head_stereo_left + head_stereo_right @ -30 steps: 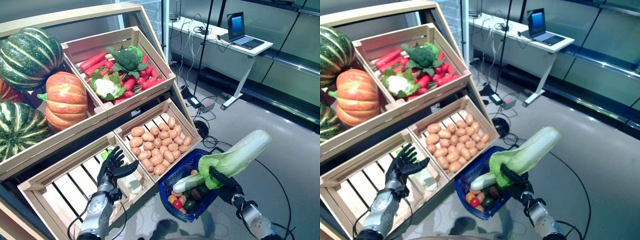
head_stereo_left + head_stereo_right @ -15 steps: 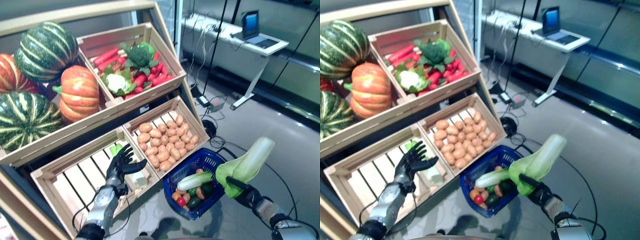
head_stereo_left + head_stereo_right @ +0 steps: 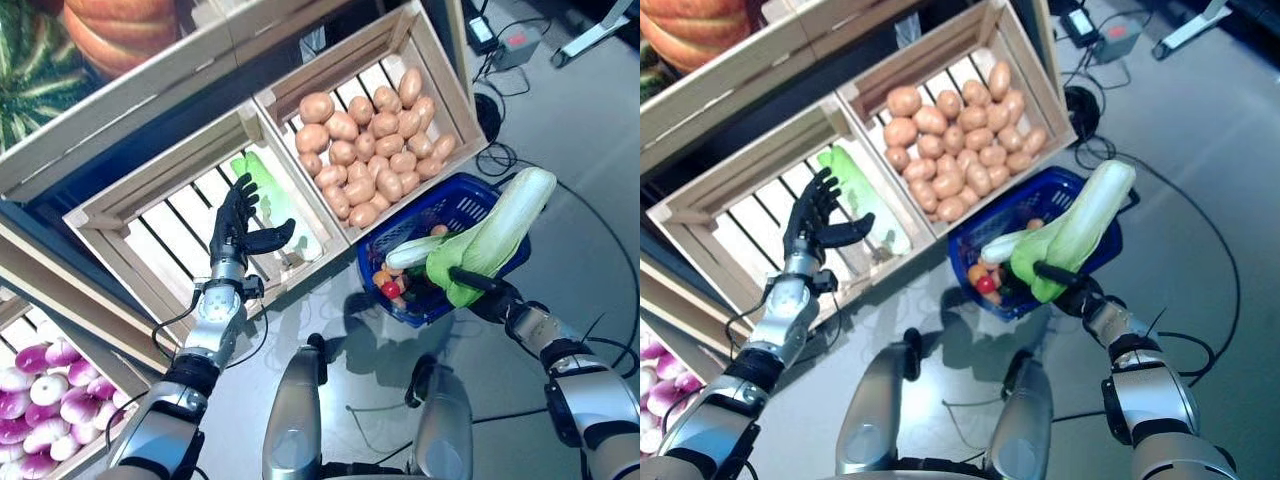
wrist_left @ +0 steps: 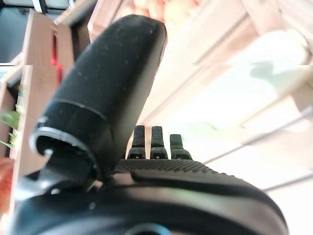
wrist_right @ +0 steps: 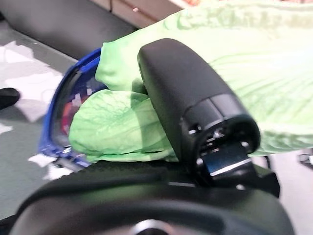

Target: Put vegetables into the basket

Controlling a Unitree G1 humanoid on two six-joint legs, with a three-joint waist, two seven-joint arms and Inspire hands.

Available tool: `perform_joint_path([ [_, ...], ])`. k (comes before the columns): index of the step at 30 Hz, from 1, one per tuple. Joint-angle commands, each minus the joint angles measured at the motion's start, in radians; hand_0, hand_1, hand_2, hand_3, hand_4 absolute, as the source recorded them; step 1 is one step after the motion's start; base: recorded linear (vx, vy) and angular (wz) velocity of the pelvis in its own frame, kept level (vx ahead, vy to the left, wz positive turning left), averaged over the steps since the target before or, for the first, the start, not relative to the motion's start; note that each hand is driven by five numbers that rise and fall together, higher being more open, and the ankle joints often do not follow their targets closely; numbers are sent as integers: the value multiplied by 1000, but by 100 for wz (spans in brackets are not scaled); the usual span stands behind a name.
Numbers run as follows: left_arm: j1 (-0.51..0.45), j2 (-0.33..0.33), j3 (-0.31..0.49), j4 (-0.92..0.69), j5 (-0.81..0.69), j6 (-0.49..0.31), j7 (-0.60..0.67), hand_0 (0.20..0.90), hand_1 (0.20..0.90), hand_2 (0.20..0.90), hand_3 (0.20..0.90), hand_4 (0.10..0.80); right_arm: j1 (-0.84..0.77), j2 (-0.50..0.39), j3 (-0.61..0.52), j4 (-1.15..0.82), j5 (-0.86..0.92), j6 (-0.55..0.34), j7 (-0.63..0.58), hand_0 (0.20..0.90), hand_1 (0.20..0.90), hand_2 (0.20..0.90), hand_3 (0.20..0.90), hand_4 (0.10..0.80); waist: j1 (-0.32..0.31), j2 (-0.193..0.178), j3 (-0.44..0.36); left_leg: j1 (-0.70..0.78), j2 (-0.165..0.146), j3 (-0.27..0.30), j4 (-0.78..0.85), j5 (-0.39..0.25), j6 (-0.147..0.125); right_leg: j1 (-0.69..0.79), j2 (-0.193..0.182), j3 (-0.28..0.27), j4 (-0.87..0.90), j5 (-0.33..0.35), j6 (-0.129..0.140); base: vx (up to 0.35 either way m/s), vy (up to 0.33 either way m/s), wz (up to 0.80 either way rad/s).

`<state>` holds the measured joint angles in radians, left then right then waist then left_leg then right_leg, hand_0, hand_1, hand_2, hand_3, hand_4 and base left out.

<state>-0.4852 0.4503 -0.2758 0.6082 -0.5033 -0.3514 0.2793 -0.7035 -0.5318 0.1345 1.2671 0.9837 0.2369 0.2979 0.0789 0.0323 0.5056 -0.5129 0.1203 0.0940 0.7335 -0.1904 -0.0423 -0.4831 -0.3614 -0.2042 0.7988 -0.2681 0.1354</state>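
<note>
Two jointed silver-grey metal arms with dark bands; matte black, finely textured left hand [image 3: 238, 226]; matching black right hand [image 3: 487, 296].

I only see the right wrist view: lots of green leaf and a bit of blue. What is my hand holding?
Observer: Your right hand grips a long cabbage, its leafy end at the blue basket on the floor.
Operator: Is the basket empty?
Observer: No. A pale green vegetable and a small red one lie inside, with others.
Operator: What's my other hand doing?
Observer: The left hand is open, fingers spread, over the slatted crate, beside a green vegetable lying there.
</note>
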Motion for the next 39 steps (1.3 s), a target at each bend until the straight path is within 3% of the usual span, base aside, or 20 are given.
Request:
perform_joint_path([
  [1, -74, 40, 21, -93, 63, -176, 49, 900, 900, 900, 900, 800, -76, -56, -12, -1, 72, -36, 91, 300, 300, 300, 300, 400, 3, 2, -38, 8, 34, -31, 133, -142, -32, -31, -3, 18, 113, -12, -73, 41, 28, 7],
  [5, -79, 54, 18, -117, 121, -211, 119, 900, 900, 900, 900, 800, -90, -62, -29, -9, 141, -28, 103, 300, 300, 300, 300, 400, -3, 14, -27, -60, 31, -41, 220, -181, -30, -116, -11, 44, 191, -39, -78, -34, 17, 3],
  [6, -81, 59, 20, -120, 141, -216, 139, 900, 900, 900, 900, 800, -93, -62, -32, -11, 147, -25, 104, 648, 648, 648, 648, 632, -5, 16, -27, -75, 32, -44, 239, -189, -31, -133, -11, 51, 207, -46, -78, -28, 15, 6],
  [7, -88, 68, 22, -122, 166, -214, 160, 900, 900, 900, 900, 800, -99, -64, -34, -9, 157, -13, 89, 900, 900, 900, 900, 800, -6, 19, -27, -92, 34, -47, 260, -197, -32, -152, -10, 59, 227, -55, -79, -13, 10, 6],
  [12, -137, 125, 8, -103, 281, -185, 244, 900, 900, 900, 900, 800, -128, -78, -34, -1, 175, 12, 95, 900, 900, 900, 900, 800, -13, 25, -33, -142, 36, -56, 328, -223, -34, -209, -8, 78, 285, -82, -85, -2, 5, 3],
  [19, -222, 210, -18, 15, 405, -71, 347, 900, 900, 900, 900, 800, -157, -89, -6, 12, 156, 33, 95, 900, 900, 900, 900, 800, -29, 23, -51, -150, 48, -51, 331, -221, -43, -230, 3, 97, 291, -83, -82, 15, 54, -2],
  [30, -356, 310, -79, 170, 536, 22, 404, 900, 900, 900, 900, 800, -187, -118, 26, 46, 138, 61, 102, 900, 900, 900, 900, 800, -49, 21, -67, -123, 62, -31, 284, -198, -49, -212, 14, 117, 249, -59, -69, 17, 47, -4],
  [36, -419, 368, -151, 235, 801, 66, 474, 900, 900, 900, 900, 800, -202, -134, 46, 52, 139, 70, 118, 900, 900, 900, 900, 800, -54, 19, -73, -108, 68, -23, 260, -189, -52, -198, 14, 119, 227, -50, -65, 19, 25, -3],
  [39, -460, 426, -241, 290, 951, 145, 488, 900, 900, 900, 900, 800, -207, -152, 68, 50, 141, 68, 128, 900, 900, 900, 900, 800, -61, 23, -74, -116, 73, -21, 265, -187, -57, -206, 13, 126, 228, -47, -64, 28, 47, -5],
])
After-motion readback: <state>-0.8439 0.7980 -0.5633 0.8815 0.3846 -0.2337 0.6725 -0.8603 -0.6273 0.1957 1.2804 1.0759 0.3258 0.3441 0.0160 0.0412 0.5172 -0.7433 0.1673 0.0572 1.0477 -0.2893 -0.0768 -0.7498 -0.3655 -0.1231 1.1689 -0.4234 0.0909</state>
